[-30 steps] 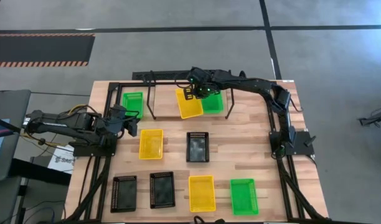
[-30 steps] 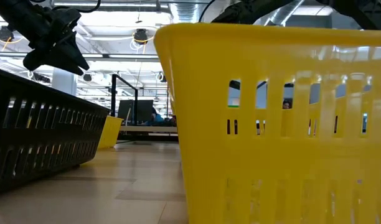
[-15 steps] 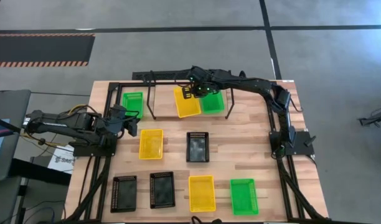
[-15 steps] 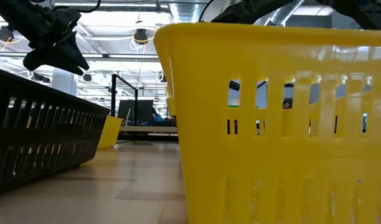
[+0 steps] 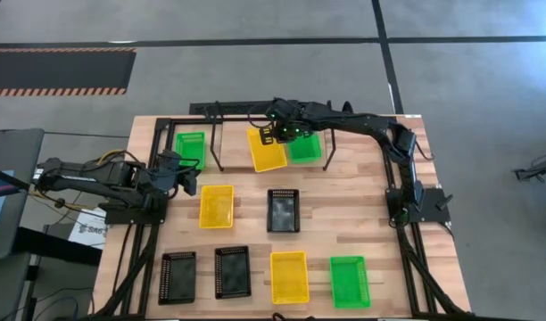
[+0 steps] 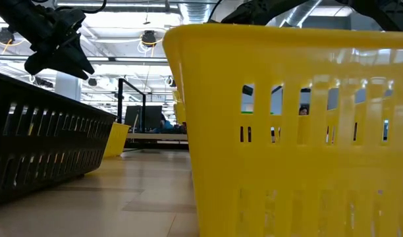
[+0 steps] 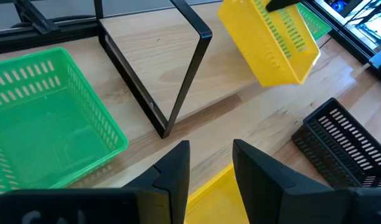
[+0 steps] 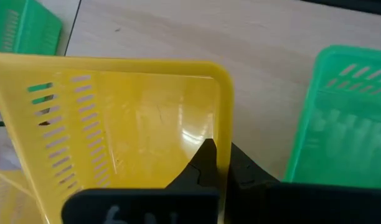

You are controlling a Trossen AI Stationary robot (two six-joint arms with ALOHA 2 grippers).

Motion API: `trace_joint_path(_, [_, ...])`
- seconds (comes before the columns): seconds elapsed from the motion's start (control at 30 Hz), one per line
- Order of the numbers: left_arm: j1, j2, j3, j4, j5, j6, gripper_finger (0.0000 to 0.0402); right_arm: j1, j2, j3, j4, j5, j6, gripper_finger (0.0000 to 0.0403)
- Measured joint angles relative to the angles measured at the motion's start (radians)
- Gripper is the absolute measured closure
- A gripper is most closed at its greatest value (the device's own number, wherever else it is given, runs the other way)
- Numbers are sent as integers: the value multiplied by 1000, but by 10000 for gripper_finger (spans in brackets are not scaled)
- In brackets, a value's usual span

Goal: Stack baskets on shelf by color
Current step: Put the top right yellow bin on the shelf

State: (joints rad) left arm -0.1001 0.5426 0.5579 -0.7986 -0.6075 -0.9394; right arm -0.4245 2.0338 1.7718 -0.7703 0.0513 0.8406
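My right gripper (image 5: 281,132) is shut on a yellow basket (image 5: 267,150) and holds it tilted above the shelf (image 5: 233,147), between two green baskets (image 5: 190,147) (image 5: 304,146), the right one on the shelf board and the left one on the tabletop left of the shelf. In the left wrist view this yellow basket (image 7: 271,40) hangs above the board (image 7: 147,50). My left gripper (image 7: 209,163) waits open at the table's left, above the tabletop by the left green basket. Nothing is between its fingers. My right gripper pinches the rim of one wall of the yellow basket (image 8: 225,127), near a corner. One finger (image 8: 206,158) is inside the basket and the other outside. The fingers come slanting down from above. The basket hangs tilted below them, off the shelf board.
On the tabletop in front of the shelf lie a yellow basket (image 5: 216,206) and a black basket (image 5: 283,210). Near the front edge are two black baskets (image 5: 177,277) (image 5: 231,271), a yellow one (image 5: 289,276) and a green one (image 5: 349,281). A black rod loop (image 7: 178,81) stands on the shelf.
My right gripper has carried the yellow basket a little toward the table's left, away from the right green basket. The basket stays tilted and off the shelf board.
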Motion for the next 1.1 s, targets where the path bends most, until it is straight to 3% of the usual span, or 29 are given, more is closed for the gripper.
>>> trace_joint_path(0.2, [0,0,0,0,0,0,292,-3,0,0,0,1,-11,395])
trace_joint_path(0.5, [0,0,0,0,0,-16,292,-6,0,0,1,4,-64,345])
trace_joint_path(1.1, [0,0,0,0,-1,-34,292,-16,0,0,25,55,-80,340])
